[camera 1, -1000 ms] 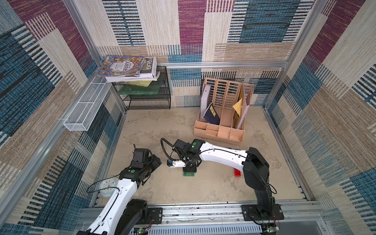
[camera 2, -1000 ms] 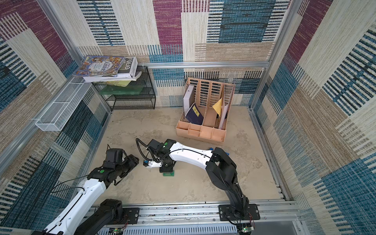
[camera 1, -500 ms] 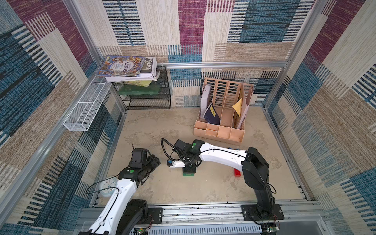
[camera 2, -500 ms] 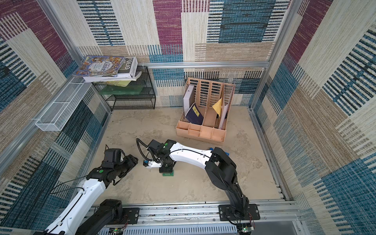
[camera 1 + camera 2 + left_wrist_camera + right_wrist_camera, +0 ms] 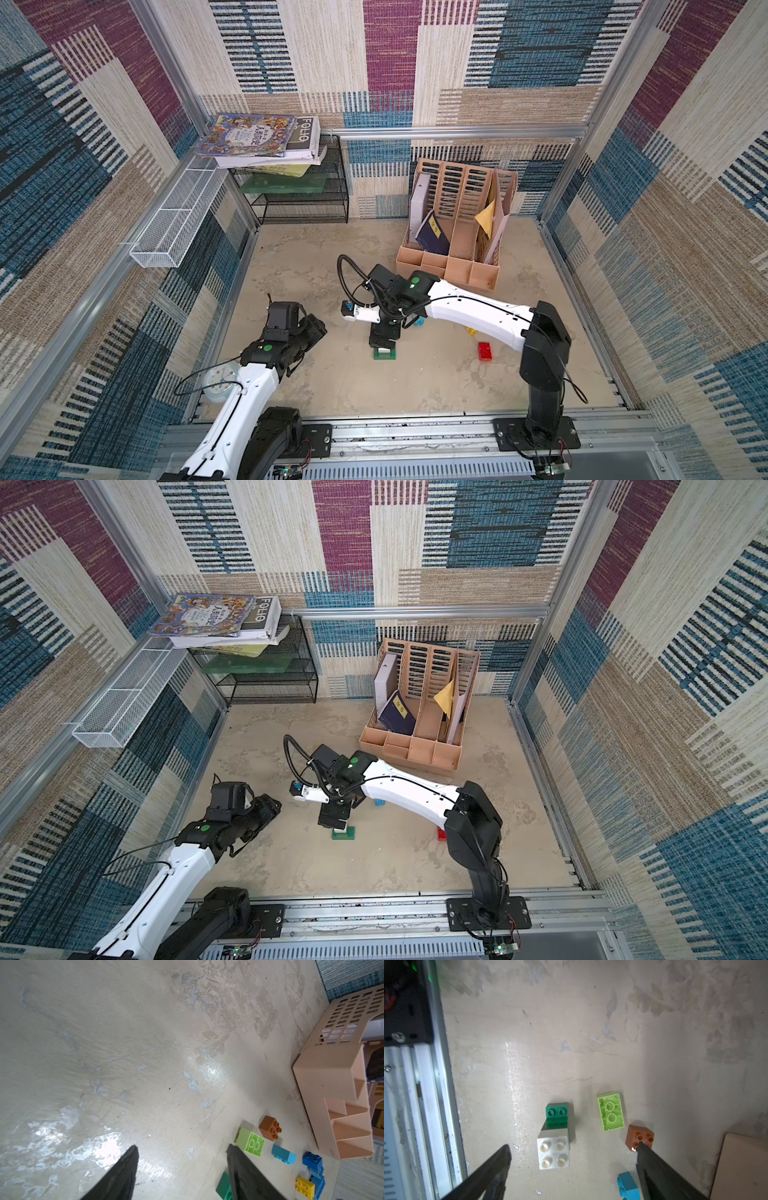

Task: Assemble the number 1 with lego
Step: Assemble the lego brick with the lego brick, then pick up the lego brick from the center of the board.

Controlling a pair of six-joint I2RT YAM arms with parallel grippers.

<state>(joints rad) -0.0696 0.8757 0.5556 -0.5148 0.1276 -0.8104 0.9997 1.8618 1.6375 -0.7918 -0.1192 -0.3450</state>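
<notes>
A cream lego brick (image 5: 553, 1152) sits stacked on the middle of a dark green lego brick (image 5: 557, 1113), studs up. My right gripper (image 5: 573, 1147) hangs open just above this stack (image 5: 384, 353), one finger on each side, touching nothing. Beside the stack lie a lime brick (image 5: 611, 1112) with its underside showing, a brown brick (image 5: 639, 1136) and a light blue brick (image 5: 627, 1186). A red brick (image 5: 484, 350) lies further right. My left gripper (image 5: 182, 1147) is open and empty above bare floor, left of the stack. The left wrist view also shows a yellow brick (image 5: 304, 1186) and a blue brick (image 5: 312, 1160).
A tan file organiser (image 5: 453, 249) stands at the back right. A black wire shelf (image 5: 299, 195) with books is at the back left, with a white wire basket (image 5: 174, 232) on the left wall. An aluminium rail (image 5: 395, 432) runs along the front edge.
My right gripper's jaws have spread apart from the cream brick, which stays on the dark green one. The left arm has hardly moved.
</notes>
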